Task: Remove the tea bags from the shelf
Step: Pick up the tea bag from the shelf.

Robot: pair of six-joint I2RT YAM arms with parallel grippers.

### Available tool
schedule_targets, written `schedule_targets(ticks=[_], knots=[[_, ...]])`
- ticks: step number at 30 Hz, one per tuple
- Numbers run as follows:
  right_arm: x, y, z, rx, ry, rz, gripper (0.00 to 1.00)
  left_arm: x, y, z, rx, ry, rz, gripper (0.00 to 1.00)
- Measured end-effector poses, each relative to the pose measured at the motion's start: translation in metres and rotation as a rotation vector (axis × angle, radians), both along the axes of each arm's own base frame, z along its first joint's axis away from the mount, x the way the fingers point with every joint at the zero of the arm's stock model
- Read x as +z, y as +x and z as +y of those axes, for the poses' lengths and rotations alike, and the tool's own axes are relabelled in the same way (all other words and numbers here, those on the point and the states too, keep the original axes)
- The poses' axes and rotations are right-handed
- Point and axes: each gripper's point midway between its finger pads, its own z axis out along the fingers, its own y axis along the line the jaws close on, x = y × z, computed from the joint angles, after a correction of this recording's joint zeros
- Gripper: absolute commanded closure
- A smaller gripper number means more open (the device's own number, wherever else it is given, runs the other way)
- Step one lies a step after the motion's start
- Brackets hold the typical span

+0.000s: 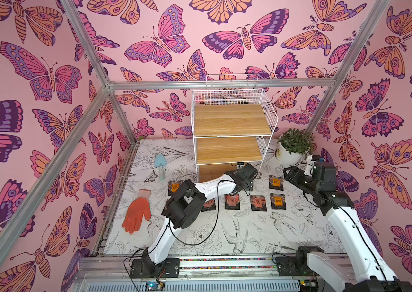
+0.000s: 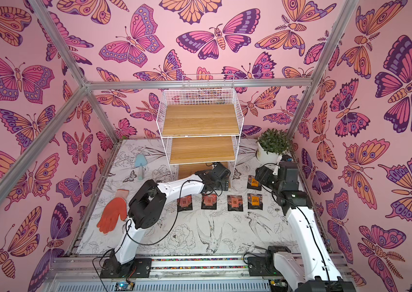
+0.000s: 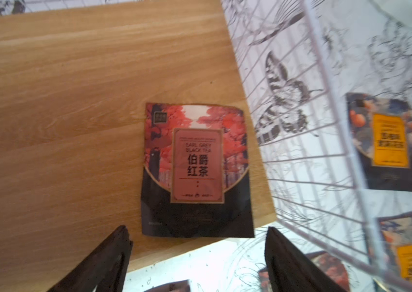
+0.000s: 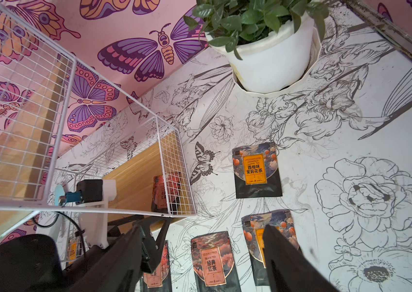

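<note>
The shelf [image 1: 231, 120] is a white wire rack with wooden boards; its upper two boards are bare in both top views. One pink-labelled tea bag [image 3: 197, 166] lies flat near the corner of the lowest board, also visible through the wire side [image 4: 160, 192]. My left gripper [image 3: 198, 233] is open at that board's front edge, its jaws straddling the sachet's near end without touching it. Several more tea bags lie on the table in front, among them an orange-labelled one [image 1: 276, 182] and a pink one [image 1: 232, 201]. My right gripper [image 4: 204, 228] hovers open above them, holding nothing.
A white plant pot [image 1: 287, 154] stands at the back right, close to my right arm. An orange glove [image 1: 136, 215] and a pale blue trowel [image 1: 160, 164] lie on the left of the table. Pink butterfly walls and metal frame bars enclose the space.
</note>
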Motion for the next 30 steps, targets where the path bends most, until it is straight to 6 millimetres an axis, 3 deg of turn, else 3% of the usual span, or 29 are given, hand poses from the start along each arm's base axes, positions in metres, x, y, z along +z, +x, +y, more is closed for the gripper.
schedule_targets(ticks=[12, 20, 30], knots=[[0.007, 0.001, -0.001, 0.0, 0.003, -0.014, 0.21, 0.006, 0.007, -0.01, -0.037, -0.04, -0.004, 0.1], [0.007, 0.001, -0.001, 0.0, 0.002, -0.013, 0.21, -0.022, 0.009, -0.007, -0.056, -0.002, 0.032, 0.1], [0.007, 0.002, -0.002, -0.003, 0.003, -0.013, 0.21, -0.026, 0.02, -0.004, -0.044, 0.051, 0.007, 0.14]])
